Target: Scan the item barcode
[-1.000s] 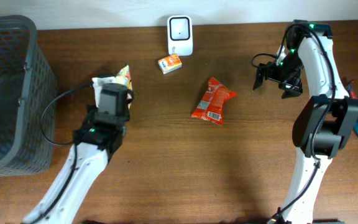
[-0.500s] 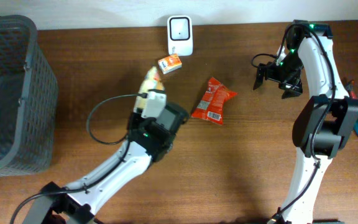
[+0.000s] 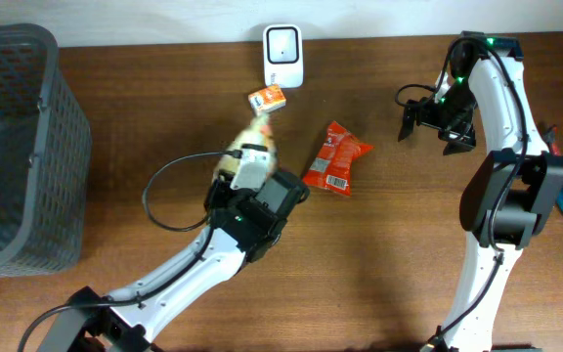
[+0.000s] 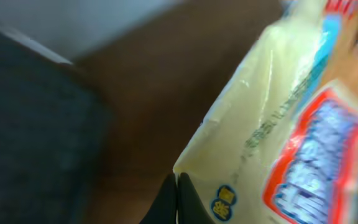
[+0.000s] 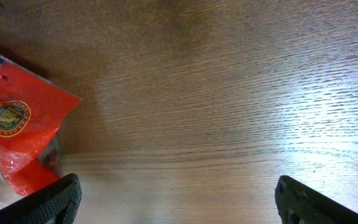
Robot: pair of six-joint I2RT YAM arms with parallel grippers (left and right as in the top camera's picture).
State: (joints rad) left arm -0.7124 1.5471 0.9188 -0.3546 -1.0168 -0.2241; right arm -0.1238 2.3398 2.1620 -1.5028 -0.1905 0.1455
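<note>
Pale yellow snack packet (image 3: 253, 137), printed in red and blue, is pinched at its near edge by the left gripper (image 3: 246, 161), whose jaws are clamped together on it. The packet is held over the middle of the wooden table (image 3: 409, 254). Its far end points toward a small orange box (image 3: 267, 99) just beyond it, with the white scanner (image 3: 283, 56) further back at the far edge. Just right of the held packet, a red packet (image 3: 337, 158) lies flat on the wood. The right gripper (image 3: 428, 121) hangs well off to the right, jaws spread wide with nothing between them. A dark mesh basket (image 3: 66, 147) stands at the far left.
</note>
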